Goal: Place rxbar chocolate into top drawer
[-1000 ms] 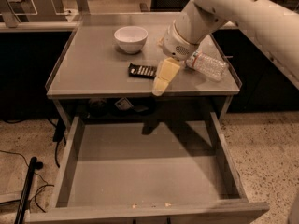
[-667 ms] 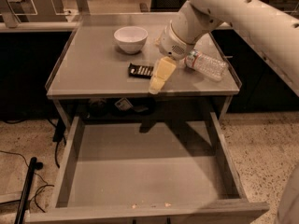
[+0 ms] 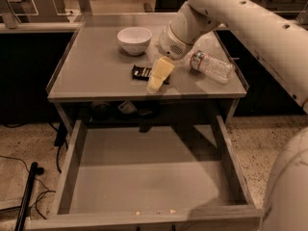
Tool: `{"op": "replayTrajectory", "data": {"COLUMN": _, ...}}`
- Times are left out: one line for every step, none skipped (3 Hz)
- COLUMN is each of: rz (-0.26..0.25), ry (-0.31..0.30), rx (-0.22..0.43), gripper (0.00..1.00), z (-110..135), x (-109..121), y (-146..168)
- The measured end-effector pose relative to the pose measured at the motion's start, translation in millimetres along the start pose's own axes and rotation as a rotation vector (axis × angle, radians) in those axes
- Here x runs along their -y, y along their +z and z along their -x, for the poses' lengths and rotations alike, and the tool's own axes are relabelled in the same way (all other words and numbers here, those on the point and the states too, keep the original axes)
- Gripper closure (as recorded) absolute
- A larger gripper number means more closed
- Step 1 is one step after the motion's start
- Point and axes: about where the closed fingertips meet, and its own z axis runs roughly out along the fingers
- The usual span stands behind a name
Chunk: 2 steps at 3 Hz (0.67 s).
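Observation:
The rxbar chocolate [image 3: 140,72] is a small dark bar with white lettering, lying flat on the grey tabletop [image 3: 96,71] near its front middle. My gripper [image 3: 154,84], pale yellow, hangs from the white arm and points down and to the left. It sits right over the bar just right of its middle and hides that part. The top drawer [image 3: 144,177] is pulled fully out below the table, a wide shallow grey tray with nothing in it except a few small crumbs near its front wall.
A white bowl [image 3: 134,39] stands at the back middle of the tabletop. A clear plastic water bottle [image 3: 211,66] lies on its side at the right. Dark cables [image 3: 29,186] run across the floor at left. The table has raised side rims.
My gripper has moved left and a little toward the bar, and now overlaps it just right of its middle. The bar, bowl, bottle and drawer have not moved.

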Motion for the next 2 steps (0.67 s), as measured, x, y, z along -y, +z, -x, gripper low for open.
{"op": "replayTrajectory", "data": {"rz": 0.016, "ry": 0.028, "rx": -0.008, "gripper": 0.0, "z": -4.8, "x": 11.5, "y": 17.2}}
{"op": "replayTrajectory", "data": {"rz": 0.022, "ry": 0.035, "rx": -0.01, "gripper": 0.0, "z": -6.0, "x": 13.1, "y": 22.0}}
